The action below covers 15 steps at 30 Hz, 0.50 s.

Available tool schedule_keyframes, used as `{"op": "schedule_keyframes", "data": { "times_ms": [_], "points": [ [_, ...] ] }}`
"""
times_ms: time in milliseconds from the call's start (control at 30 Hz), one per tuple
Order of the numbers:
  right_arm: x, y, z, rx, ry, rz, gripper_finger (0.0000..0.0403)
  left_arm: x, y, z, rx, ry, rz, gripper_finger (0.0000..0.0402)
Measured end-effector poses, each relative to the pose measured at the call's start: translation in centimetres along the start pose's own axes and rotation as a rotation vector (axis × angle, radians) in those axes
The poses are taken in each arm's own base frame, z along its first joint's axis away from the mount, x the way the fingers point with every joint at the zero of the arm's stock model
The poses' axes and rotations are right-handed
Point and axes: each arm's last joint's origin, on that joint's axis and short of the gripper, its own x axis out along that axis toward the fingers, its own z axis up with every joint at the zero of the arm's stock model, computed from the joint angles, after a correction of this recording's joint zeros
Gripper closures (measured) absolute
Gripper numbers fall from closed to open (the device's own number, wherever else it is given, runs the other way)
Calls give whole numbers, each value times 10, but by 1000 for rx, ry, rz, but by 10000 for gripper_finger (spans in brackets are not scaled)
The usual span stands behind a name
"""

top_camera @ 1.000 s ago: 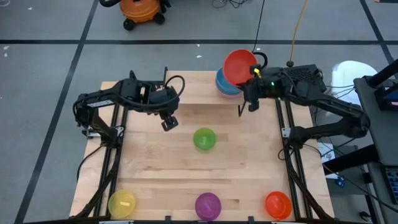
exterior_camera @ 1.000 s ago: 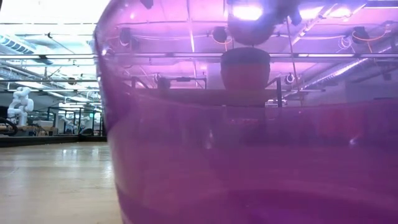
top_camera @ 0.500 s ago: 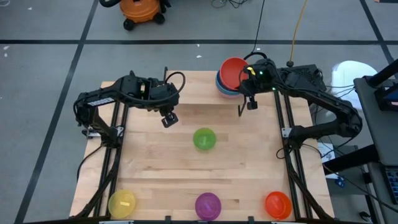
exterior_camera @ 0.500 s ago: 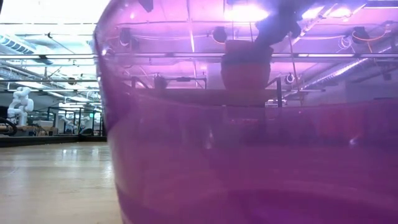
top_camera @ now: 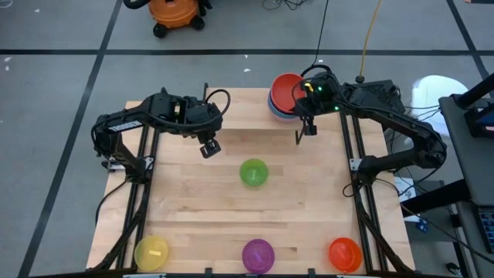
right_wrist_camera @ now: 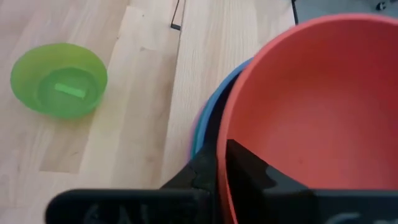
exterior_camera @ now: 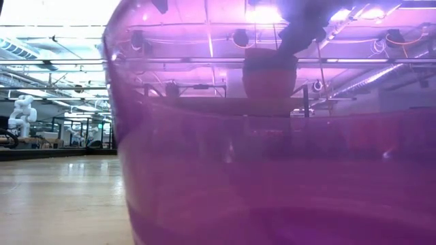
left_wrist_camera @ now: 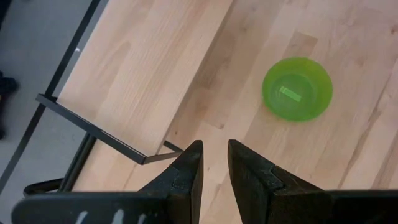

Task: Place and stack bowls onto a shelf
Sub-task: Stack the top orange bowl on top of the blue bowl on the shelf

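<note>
- No text, label, brand, number or sign can be read in any view.
- The green bowl (left_wrist_camera: 297, 88) carries a small raised bar at its centre, but it bears no legible writing.

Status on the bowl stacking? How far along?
Done: blue bowl and others sit stacked on the shelf. In hand: right end effector grips the red bowl over that stack. Left: green bowl, yellow bowl, purple bowl, orange bowl. Left end effector waits, empty.
</note>
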Motion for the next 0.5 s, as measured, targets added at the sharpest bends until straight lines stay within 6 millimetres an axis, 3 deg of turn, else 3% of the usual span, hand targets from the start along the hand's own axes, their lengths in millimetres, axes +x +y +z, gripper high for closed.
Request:
{"op": "schedule_keyframes", "data": {
  "times_ms": [267,500],
  "points": [
    [-2,3,2,15,-6,1,322,0,1,0,5,1,-1,321],
    [-20,8,10,-48,-81,-44,293,1,4,1,11,3,4,321]
  ]
}}
